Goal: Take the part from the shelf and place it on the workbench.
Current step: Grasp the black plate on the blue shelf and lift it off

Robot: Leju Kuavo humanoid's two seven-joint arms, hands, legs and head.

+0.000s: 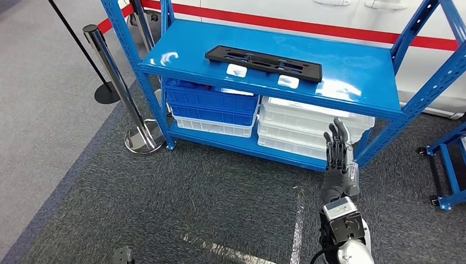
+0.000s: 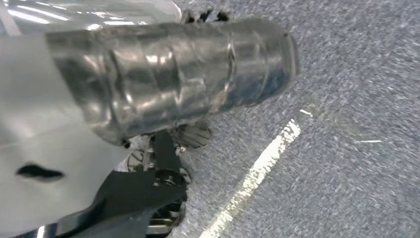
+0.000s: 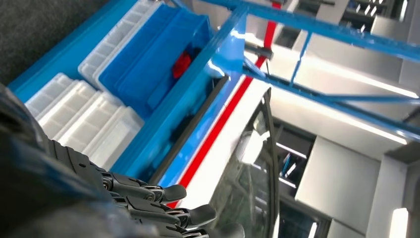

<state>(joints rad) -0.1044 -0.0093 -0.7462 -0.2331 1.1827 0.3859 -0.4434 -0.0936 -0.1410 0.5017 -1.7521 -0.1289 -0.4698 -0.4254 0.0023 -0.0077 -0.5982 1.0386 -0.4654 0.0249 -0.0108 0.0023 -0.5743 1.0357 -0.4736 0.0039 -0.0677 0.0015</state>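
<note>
Far left in head view: black stanchion post with round base (image 1: 106,92), then a chrome stanchion (image 1: 112,69) on a shiny round foot, standing on dark carpet (image 1: 192,192) just beside the shelf's front-left leg. Grey floor left of the carpet edge.

Blue metal shelf (image 1: 357,82) fills the middle. Part (image 1: 262,62), a long flat black piece with cutouts, lies on the top deck, running left to right, slightly angled, nothing touching it. Two small white patches (image 1: 237,70) on the deck just in front of the part. Lower deck: blue bin (image 1: 211,103) stacked on a white tray at left, white bins (image 1: 308,124) stacked at right; in right wrist view something red sits inside the blue bin.

Tape line (image 1: 298,220) on the carpet below the shelf.

Right hand (image 1: 338,151) raised, fingers straight and apart, holding nothing, below and right of the part, well apart from it, in front of the white bins. Right wrist view shows its dark fingers (image 3: 148,191) extended toward the shelf edge.

Left hand: left wrist view looks down at carpet and a white line; cannot tell its state.

Blue cart frame (image 1: 448,165) on casters at far right.
</note>
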